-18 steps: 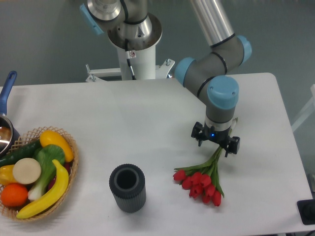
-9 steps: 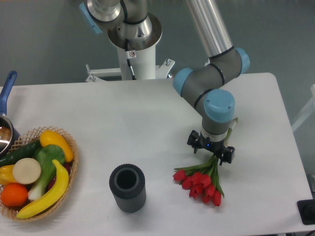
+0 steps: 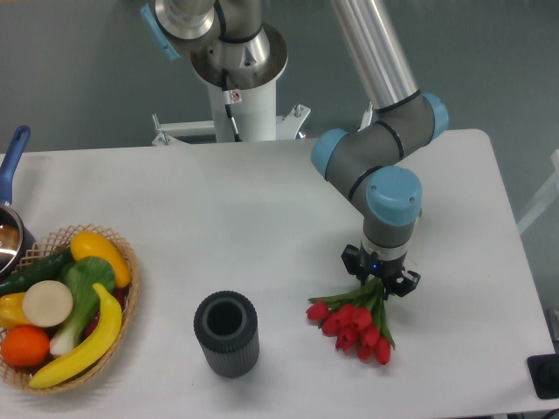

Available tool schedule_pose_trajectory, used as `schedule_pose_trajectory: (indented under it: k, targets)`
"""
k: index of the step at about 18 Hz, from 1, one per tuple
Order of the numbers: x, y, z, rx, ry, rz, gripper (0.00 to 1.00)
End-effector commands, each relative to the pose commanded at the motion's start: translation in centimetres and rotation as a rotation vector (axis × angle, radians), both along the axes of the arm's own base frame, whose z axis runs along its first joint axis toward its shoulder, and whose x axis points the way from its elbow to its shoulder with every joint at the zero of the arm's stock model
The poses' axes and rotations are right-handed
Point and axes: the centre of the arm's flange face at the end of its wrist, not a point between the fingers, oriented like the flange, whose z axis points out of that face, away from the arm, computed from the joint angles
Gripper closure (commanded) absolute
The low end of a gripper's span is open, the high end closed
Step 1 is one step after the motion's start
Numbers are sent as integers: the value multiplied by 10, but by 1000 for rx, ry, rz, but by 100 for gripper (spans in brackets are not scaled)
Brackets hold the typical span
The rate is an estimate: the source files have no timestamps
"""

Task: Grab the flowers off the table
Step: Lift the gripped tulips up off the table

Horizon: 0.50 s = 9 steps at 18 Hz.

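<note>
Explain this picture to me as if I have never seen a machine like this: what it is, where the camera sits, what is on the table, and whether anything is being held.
The grey and blue jointed thing is a robot arm. Its tip, the end effector, is a two-finger clamp. One fixed camera looks down at the white table from the front, with the arm's base at the far edge.

On the table lie the flowers, a bunch of red tulips with green stems. To their left stands a dark ribbed cylinder, open at the top. At the far left is a wicker basket of fruit and vegetables, and beside it part of a pot with a blue handle.

The end effector is down over the stems, its fingers close on either side. The buds rest on the table. I cannot tell whether the grip is fully shut.
</note>
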Motion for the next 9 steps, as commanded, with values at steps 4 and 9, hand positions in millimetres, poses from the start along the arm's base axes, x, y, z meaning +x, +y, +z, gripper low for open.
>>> schedule_pose_trajectory:
  k: [4, 9]
  targets:
    - [1, -4, 21, 11, 27, 7, 100]
    - [-10, -27, 63, 2, 97, 38, 100]
